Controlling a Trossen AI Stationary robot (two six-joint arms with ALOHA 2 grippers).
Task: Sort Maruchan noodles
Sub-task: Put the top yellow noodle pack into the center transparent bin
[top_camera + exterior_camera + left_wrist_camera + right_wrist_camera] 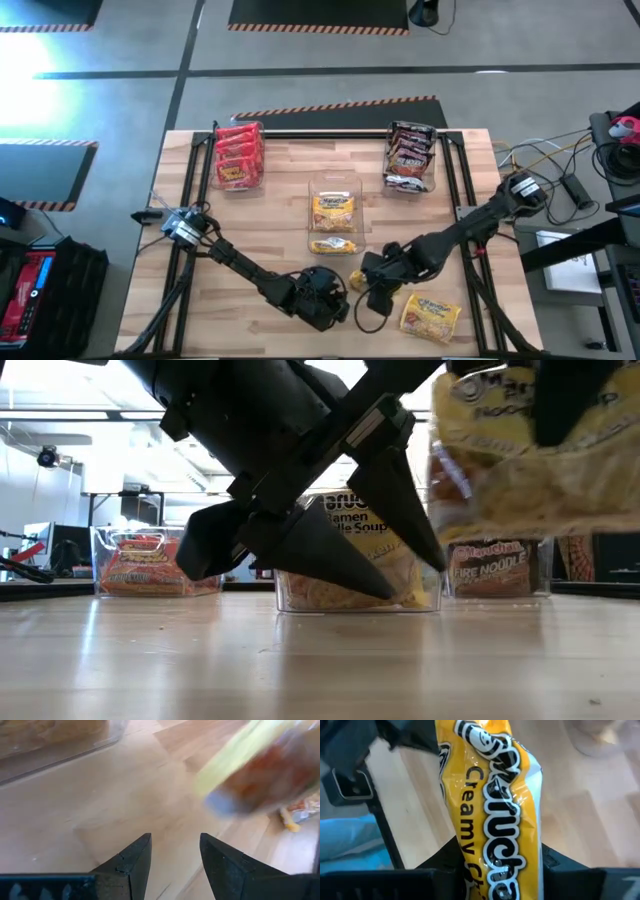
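Observation:
My right gripper is shut on a yellow Maruchan packet, which also shows near the middle of the table's near part and raised above the wood in the low view. My left gripper is open and empty just above the table, left of that packet; its fingers show in the low view and in its own wrist view. More yellow packets lie in the middle clear bin. Red packets fill the far left bin and dark packets the far right bin. My right gripper pinches the yellow packet between its two fingers, on a crumpled stretch of the wrapper. The packet runs on past the fingertips, along the fingers. It is lifted clear of the table in the low view. Which end the fingers have, I cannot tell.
The three clear bins stand in a row across the far half of the table; they also show in the low view, red, yellow and dark. Bare wood lies at the near left. Black rails run along the table's sides, with cables at the right.

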